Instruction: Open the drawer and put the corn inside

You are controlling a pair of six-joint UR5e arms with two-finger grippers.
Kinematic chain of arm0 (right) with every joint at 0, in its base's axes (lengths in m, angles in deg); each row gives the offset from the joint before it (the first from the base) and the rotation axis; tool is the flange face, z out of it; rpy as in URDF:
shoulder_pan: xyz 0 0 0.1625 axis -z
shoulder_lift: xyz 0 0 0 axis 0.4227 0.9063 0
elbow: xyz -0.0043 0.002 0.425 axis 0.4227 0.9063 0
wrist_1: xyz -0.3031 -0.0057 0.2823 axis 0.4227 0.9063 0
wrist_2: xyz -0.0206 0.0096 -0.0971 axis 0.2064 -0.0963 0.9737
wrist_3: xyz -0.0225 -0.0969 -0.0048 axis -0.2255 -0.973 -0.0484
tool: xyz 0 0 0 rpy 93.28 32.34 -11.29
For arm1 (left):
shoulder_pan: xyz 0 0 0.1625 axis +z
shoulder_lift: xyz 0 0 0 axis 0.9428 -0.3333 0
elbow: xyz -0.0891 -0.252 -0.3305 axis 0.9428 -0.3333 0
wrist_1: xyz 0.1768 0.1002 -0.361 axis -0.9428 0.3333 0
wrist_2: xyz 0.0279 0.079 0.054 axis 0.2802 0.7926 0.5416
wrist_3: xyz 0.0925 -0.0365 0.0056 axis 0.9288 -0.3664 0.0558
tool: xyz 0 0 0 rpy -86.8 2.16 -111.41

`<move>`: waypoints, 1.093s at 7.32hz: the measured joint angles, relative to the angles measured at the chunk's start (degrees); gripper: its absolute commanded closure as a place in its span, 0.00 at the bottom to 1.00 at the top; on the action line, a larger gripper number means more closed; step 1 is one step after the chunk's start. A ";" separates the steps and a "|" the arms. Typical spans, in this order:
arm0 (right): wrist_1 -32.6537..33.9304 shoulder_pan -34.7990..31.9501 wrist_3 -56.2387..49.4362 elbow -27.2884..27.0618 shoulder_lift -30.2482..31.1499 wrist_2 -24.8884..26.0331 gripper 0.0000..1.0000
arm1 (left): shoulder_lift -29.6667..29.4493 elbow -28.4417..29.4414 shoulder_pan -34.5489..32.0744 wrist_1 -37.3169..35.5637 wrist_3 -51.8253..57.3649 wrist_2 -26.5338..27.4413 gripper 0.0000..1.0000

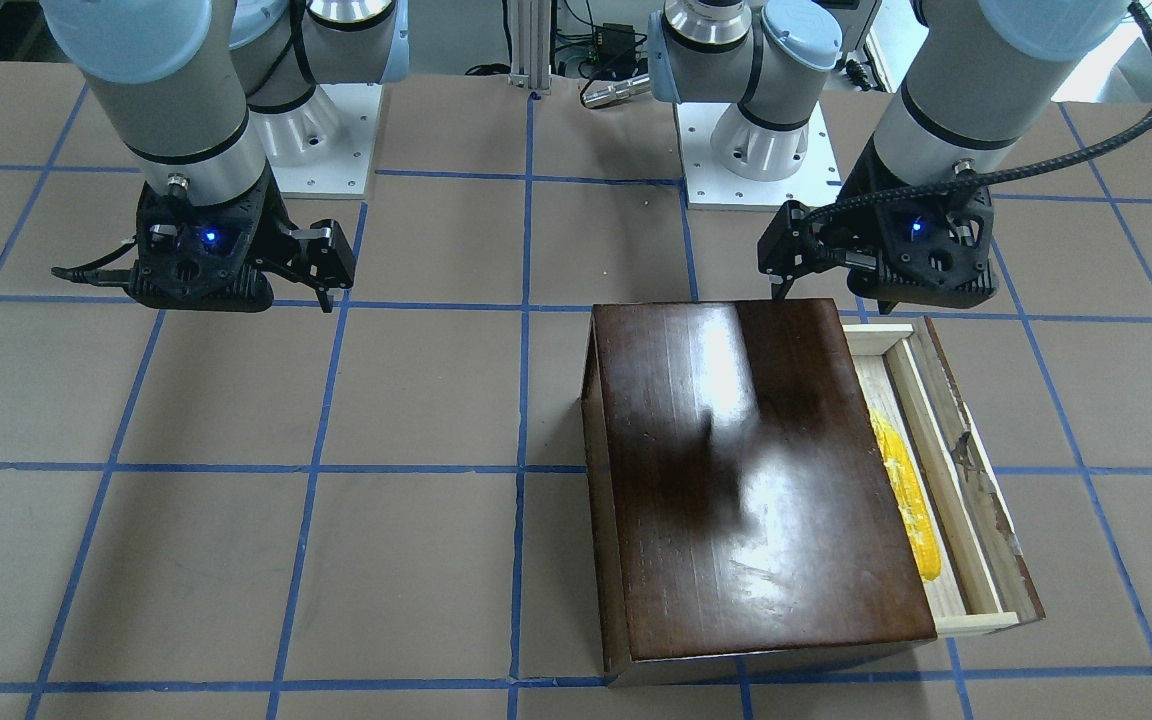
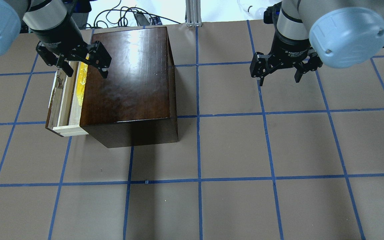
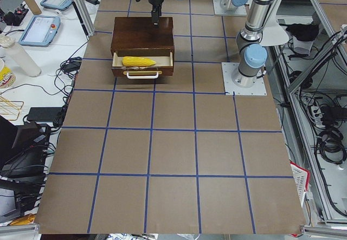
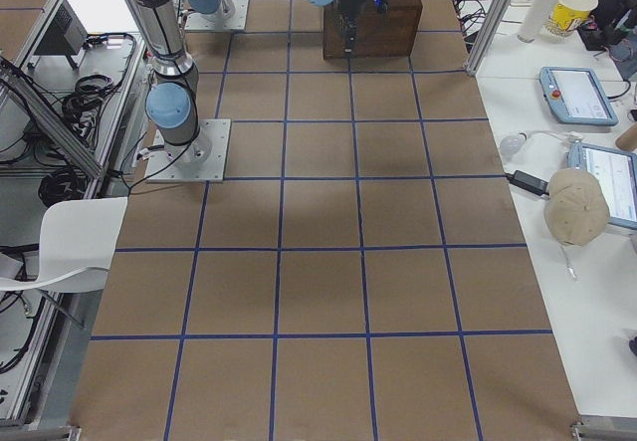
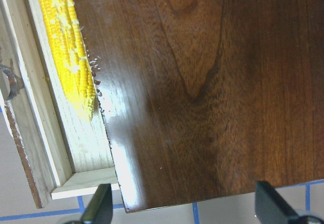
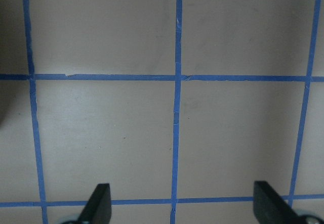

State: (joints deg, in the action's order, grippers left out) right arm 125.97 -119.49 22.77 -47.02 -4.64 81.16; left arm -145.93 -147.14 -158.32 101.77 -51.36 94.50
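Observation:
The glossy dark-brown box [image 2: 128,76] stands on the table on my left side. Its drawer [image 2: 62,103] is pulled partly out, with the chipped front panel [image 1: 976,480] facing outward. The yellow corn [image 2: 81,80] lies lengthwise inside the drawer, partly under the box's top edge; the left wrist view shows the corn [image 5: 68,57] against the pale wood. My left gripper [image 2: 87,71] hangs open above the box's far edge and the drawer, holding nothing. My right gripper [image 2: 278,79] is open over bare table, far from the box.
Brown paper with a blue tape grid [image 2: 198,180] covers the table. The arm bases [image 1: 756,150] stand on white plates at the robot's edge. Side benches with tablets [image 3: 40,28] and cables flank the table.

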 measured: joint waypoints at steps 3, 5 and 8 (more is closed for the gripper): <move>-0.02 0.00 0.00 0.00 0.00 0.00 0.00 | 1.25 -0.22 0.08 0.38 0.45 0.35 0.00; -0.02 0.00 0.00 0.00 0.00 0.00 0.00 | 1.76 -0.33 0.08 0.44 0.55 0.07 0.00; 0.00 0.00 0.00 0.00 -0.02 0.00 0.00 | 2.45 -0.29 0.17 0.34 0.57 -0.16 0.00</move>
State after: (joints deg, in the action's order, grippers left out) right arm 125.97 -119.49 22.77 -47.02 -4.66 81.16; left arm -143.49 -147.43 -158.16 102.11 -50.80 94.34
